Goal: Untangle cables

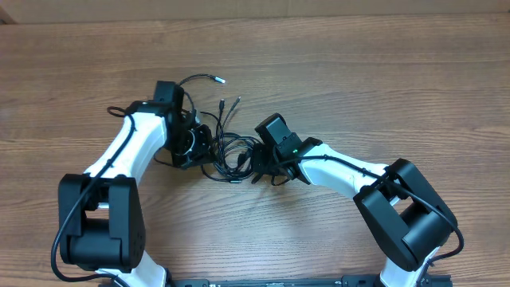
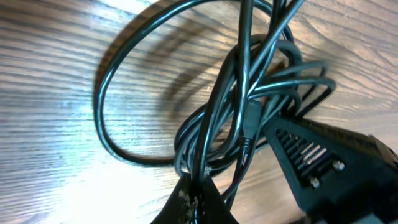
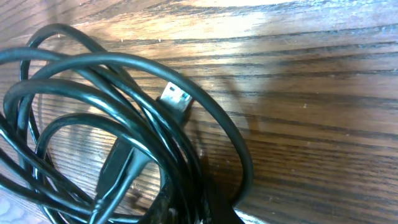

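Black, thin cables (image 1: 227, 153) lie in a knotted bunch on the wooden table (image 1: 358, 72), directly between the 2 claws. The left claw (image 1: 201, 147) is closed on the edge of the bunch. In its wrist view the fingertips (image 2: 194, 202) meet at the bottom of the frame with a few strands of the cables (image 2: 231, 93) pinched between them. The strands rise straight out ahead of the claw into crossed loops. 1 wide loop swings out to the left of that claw in this view and rests on the table (image 2: 56, 124). Just ahead and to its right, a ribbed black finger (image 2: 311, 155) of the right claw (image 1: 263, 169) reaches into the same knot, touching the strands.

The right claw sits at the opposite edge of the bunch and is also closed. In its own view the cables (image 3: 124, 93) converge and run down into its dark tips at the bottom edge, so it grips them, though the pinch itself is mostly cut off. Ahead of this claw, a silver-ended USB plug (image 3: 175, 96) shows among the coils, with bare table (image 3: 311, 74) beyond it. Past both claws, on the side away from the arms, 3 loose plug ends (image 1: 217, 80) trail out of the bunch, clear of either claw.
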`<state>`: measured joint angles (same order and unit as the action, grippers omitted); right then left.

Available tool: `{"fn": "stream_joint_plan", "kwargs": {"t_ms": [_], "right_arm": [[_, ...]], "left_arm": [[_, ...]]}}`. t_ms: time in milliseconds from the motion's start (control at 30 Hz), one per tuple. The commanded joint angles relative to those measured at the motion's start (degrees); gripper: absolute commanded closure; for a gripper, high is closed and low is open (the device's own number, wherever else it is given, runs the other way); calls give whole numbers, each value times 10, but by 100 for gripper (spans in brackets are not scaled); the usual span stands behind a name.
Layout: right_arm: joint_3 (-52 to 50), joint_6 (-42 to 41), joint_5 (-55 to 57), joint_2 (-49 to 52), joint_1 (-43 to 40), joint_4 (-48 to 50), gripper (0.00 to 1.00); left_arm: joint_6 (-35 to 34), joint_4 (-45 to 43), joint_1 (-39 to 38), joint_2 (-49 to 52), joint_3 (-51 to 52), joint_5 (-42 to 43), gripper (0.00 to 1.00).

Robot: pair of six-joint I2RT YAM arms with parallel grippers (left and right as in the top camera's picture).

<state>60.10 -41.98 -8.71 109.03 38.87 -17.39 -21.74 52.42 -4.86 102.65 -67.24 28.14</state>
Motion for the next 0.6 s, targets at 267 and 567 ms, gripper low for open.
{"fn": "stream_joint_plan", "kwargs": {"t_ms": [267,567], "right_arm": [[3,5,27,15,0,-5,91],[3,8,49,15,0,-2,91]], "left_arm": [[115,39,85,-16,-13,131,96],[155,41,103,-16,-13,179,96]]}}
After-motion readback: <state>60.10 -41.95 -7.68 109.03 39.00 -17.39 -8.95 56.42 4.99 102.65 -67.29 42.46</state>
